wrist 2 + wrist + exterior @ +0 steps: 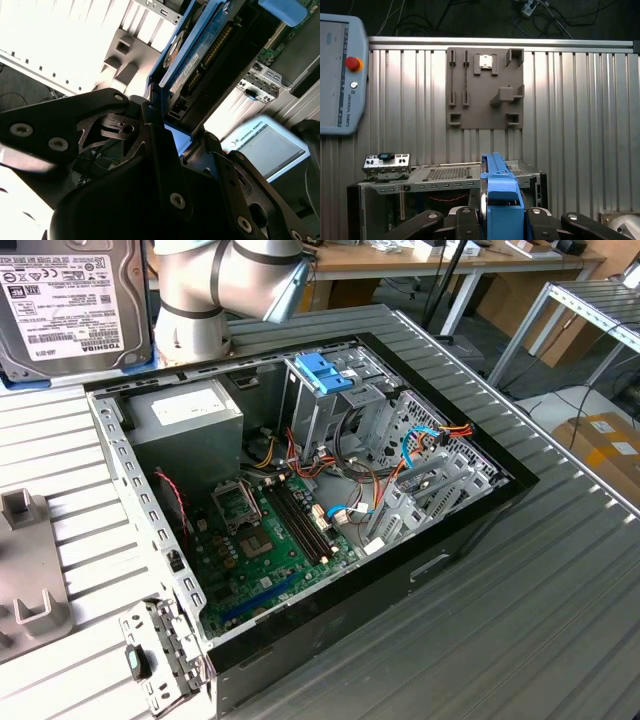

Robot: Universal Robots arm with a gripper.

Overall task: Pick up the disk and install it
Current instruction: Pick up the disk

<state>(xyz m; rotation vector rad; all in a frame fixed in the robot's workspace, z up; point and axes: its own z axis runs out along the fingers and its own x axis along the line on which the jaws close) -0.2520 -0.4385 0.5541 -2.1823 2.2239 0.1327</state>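
The disk [70,300] is gripped edge-on by its blue rails between the clamped fingers of the gripper [180,127], raised well apart from the open computer case [470,530]. The carry is judged best done level and slow, rails squared to the drive cage [330,410], so the loose cables [420,440] are not snagged.

The ribbed metal table [560,620] carried the open case [330,630] near its middle. A grey fixture plate [485,87] (with moulded holders) lay flat, apart from the case. A pendant [340,75] sat at the table's edge, and a small metal panel [150,665] sat just beside the case's corner.
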